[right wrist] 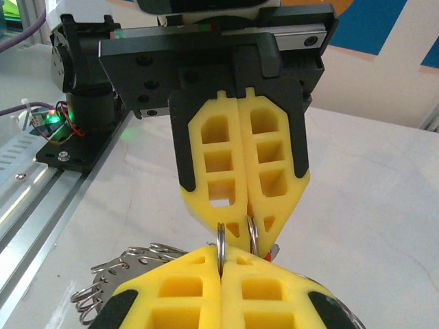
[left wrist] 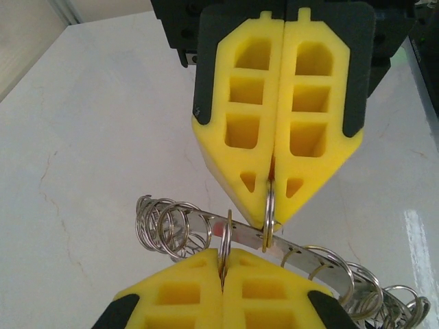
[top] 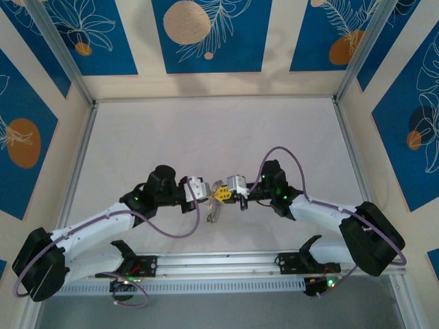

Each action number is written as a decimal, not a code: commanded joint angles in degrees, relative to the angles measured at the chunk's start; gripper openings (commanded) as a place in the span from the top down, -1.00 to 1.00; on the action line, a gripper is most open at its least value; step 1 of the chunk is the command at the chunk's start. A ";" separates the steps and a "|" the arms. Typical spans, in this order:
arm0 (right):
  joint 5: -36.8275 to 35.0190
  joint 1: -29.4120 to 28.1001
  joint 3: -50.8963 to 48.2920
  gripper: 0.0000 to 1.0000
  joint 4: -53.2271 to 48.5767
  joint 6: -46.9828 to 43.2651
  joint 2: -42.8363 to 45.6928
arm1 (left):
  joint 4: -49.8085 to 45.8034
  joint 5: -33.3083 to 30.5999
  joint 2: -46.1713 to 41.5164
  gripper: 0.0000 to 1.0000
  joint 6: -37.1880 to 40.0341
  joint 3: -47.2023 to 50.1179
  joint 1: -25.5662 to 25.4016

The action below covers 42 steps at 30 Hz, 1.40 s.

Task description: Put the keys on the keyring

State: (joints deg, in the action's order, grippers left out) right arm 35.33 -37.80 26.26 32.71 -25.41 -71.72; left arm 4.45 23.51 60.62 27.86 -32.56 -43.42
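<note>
Robot lab test cell, not a home. My two arms (top: pixel 103 229) are bolted to a slotted aluminium rail (top: pixel 226 264) along the near edge of the table (top: pixel 206 130). Aluminium posts (top: pixel 65 55) rise at the far corners. Printed blue leaf panels (top: pixel 206 34) wall it in. Loose purple cables (top: pixel 278 148), exposed wiring, and a green status light (right wrist: pixel 51 121).

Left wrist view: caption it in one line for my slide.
Shut jaws of both arms face each other, each pinching one of the small split rings threaded on the keyring.
</note>
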 commanded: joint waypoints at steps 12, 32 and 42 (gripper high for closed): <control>-1.60 -0.79 -1.58 0.32 -6.66 -9.52 6.40 | -7.49 -2.30 4.63 1.00 1.50 -8.71 -0.33; -12.53 -1.10 6.37 0.38 -16.45 -7.71 5.37 | -14.72 0.12 6.15 1.00 3.87 -13.76 -0.40; -13.44 -2.75 8.37 0.42 -18.52 -9.12 2.20 | -15.89 1.43 6.74 1.00 4.31 -14.67 -0.60</control>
State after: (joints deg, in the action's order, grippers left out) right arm 22.28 -39.77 32.93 15.77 -33.23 -68.69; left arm -11.70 22.22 67.07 30.63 -44.47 -43.42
